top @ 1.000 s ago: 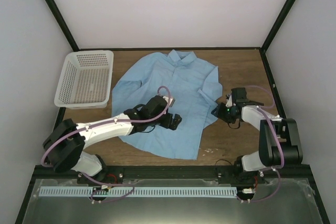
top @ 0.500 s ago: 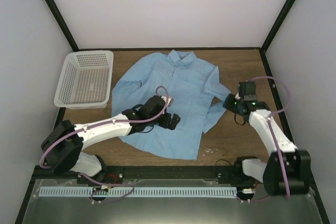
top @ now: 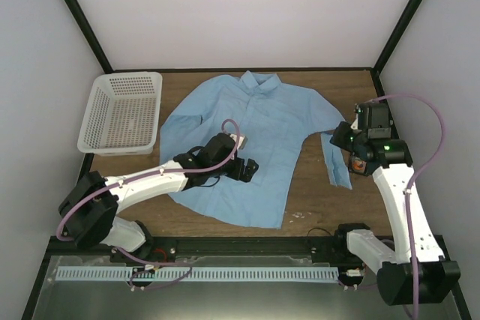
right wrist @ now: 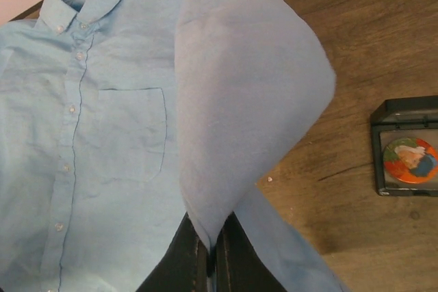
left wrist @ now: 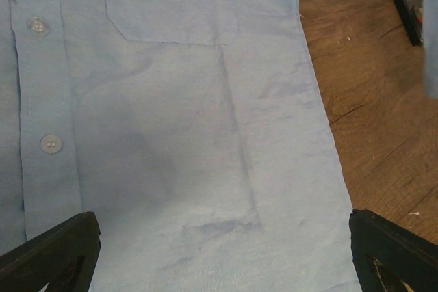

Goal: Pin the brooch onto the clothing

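Left claw (top: 245, 169) low, jaws wide apart; right claw (right wrist: 212, 259) raised, pinched tight.

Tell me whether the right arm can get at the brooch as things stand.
Probably not yet: the right end effector holds the shirt by its sleeve. The brooch lies uncovered in its black box nearby, so releasing the sleeve should free the way.
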Robot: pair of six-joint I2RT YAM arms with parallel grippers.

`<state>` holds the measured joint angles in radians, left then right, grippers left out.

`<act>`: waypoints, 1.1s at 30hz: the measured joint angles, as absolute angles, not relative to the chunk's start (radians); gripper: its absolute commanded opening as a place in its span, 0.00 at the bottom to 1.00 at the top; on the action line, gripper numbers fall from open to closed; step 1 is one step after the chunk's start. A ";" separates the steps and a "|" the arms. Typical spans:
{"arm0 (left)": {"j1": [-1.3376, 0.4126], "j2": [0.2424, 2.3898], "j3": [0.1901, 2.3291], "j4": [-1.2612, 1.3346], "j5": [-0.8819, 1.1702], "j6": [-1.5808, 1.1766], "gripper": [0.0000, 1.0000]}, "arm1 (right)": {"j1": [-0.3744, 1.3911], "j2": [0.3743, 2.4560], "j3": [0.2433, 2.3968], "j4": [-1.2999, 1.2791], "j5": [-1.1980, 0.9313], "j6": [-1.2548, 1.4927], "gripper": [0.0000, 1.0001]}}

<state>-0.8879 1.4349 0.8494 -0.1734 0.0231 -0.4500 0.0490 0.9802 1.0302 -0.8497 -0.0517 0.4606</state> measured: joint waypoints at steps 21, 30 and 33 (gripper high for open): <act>-0.855 1.398 0.836 -0.130 0.102 -0.479 1.00 | 0.280 1.106 0.831 -0.791 -0.717 0.413 0.62; -0.813 1.306 0.770 -0.116 0.118 -0.498 1.00 | 0.091 1.083 0.925 -0.807 -0.149 0.529 1.00; -0.812 1.306 0.764 -0.113 0.120 -0.498 1.00 | 0.056 1.076 0.912 -0.845 -0.005 0.581 1.00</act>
<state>-0.8120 1.3056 0.7643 -0.1127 0.1204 -0.4984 0.0563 1.0763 0.9119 -0.8448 -0.0048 0.5812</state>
